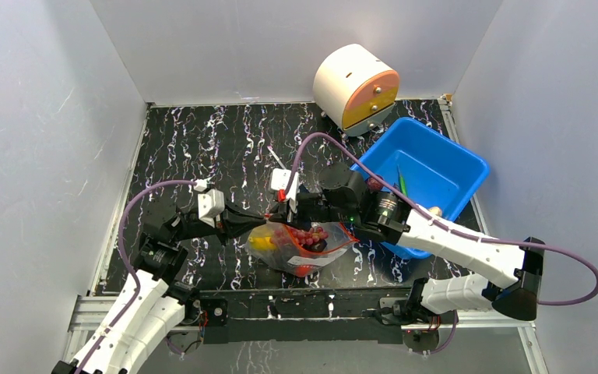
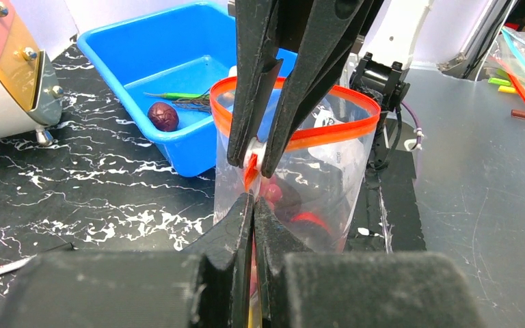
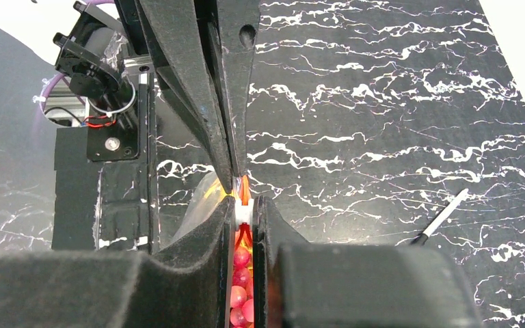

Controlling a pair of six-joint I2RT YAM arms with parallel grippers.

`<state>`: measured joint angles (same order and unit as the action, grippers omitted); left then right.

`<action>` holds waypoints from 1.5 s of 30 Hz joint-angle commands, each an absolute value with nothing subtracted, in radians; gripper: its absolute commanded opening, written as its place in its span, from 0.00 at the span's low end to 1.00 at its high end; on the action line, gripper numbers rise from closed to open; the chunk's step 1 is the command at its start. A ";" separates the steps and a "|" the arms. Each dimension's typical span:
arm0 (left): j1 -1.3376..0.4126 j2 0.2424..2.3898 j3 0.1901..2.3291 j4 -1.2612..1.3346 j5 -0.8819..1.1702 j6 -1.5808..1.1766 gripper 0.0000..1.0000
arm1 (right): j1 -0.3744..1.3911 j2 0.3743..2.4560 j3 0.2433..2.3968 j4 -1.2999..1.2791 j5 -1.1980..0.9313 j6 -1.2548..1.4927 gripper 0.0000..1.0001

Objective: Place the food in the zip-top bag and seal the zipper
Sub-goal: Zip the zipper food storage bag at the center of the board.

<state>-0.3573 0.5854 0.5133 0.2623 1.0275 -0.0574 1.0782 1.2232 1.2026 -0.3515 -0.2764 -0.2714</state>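
The clear zip-top bag [image 1: 300, 253] hangs over the front middle of the table. It holds the food: purple-red grapes [image 1: 310, 234], a yellow banana [image 1: 263, 243] and something red [image 1: 304, 270]. Its red-orange zipper [image 2: 335, 133] gapes in a loop, so the mouth stands open. My left gripper [image 2: 253, 199] is shut on the bag's corner just below the strip. My right gripper [image 3: 244, 205] is shut on the zipper's white slider [image 3: 244, 213], with grapes [image 3: 239, 280] showing between its jaws. The two grippers meet tip to tip at the bag's left end [image 1: 269, 216].
A blue bin [image 1: 467, 167] stands at the right and holds a dark red round fruit [image 2: 163, 116] and a green item [image 2: 174, 96]. A white and orange drum-shaped device [image 1: 356, 86] sits at the back. A thin white stick with a black tip [image 3: 444, 217] lies on the marbled table.
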 commanded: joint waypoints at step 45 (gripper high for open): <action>-0.355 0.713 0.593 0.286 1.169 -0.001 0.04 | 1.068 1.243 1.252 -0.366 -0.367 -0.298 0.00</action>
<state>-0.3573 0.7200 0.5529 0.2436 1.1431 -0.0250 1.0714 1.2503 1.1984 -0.4004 -0.3504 -0.2874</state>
